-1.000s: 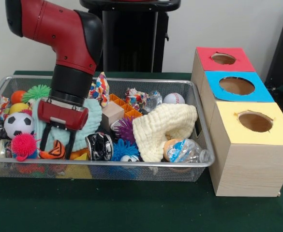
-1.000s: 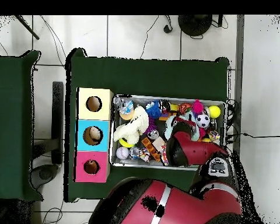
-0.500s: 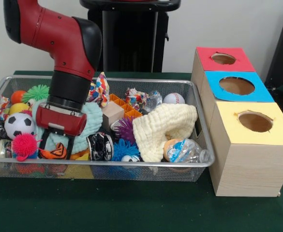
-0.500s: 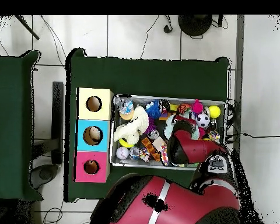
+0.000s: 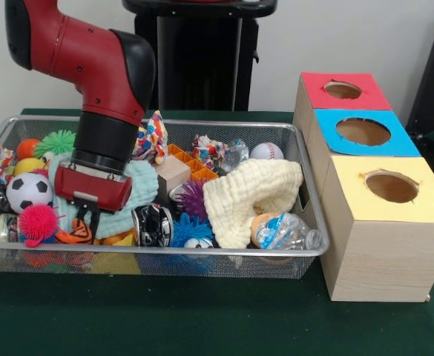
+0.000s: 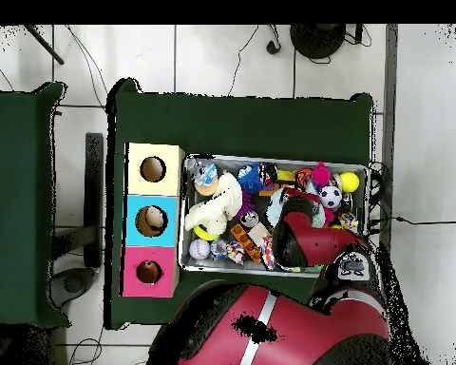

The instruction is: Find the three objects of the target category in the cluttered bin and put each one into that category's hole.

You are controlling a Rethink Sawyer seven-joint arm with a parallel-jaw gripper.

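The wire bin [image 5: 202,252] is full of mixed toys: a soccer ball [image 5: 28,191], a pink spiky ball [image 5: 37,222], a baseball [image 5: 266,151], a purple spiky ball [image 5: 193,199] and a cream cloth [image 5: 250,193]. My gripper [image 5: 87,230] reaches down into the bin's left front part, over a teal cloth [image 5: 139,185]. Its fingers are drawn close together on a small orange soft toy with black marks [image 5: 67,236]. In the overhead view the red arm [image 6: 303,242] covers the gripper. A wooden box stands to the right with a red hole [image 5: 343,90], a blue hole [image 5: 363,131] and a yellow hole [image 5: 392,187].
A clear plastic bottle [image 5: 287,231], a black and white ball [image 5: 151,222] and a blue spiky ball [image 5: 191,228] lie along the bin's front wall. A wooden block [image 5: 172,174] and an orange tray [image 5: 191,163] sit mid-bin. Green cloth [image 5: 202,319] covers the table.
The fingers stood wide apart over the orange soft toy and have drawn together on it. The arm has shifted slightly; the wrist sits a little lower.
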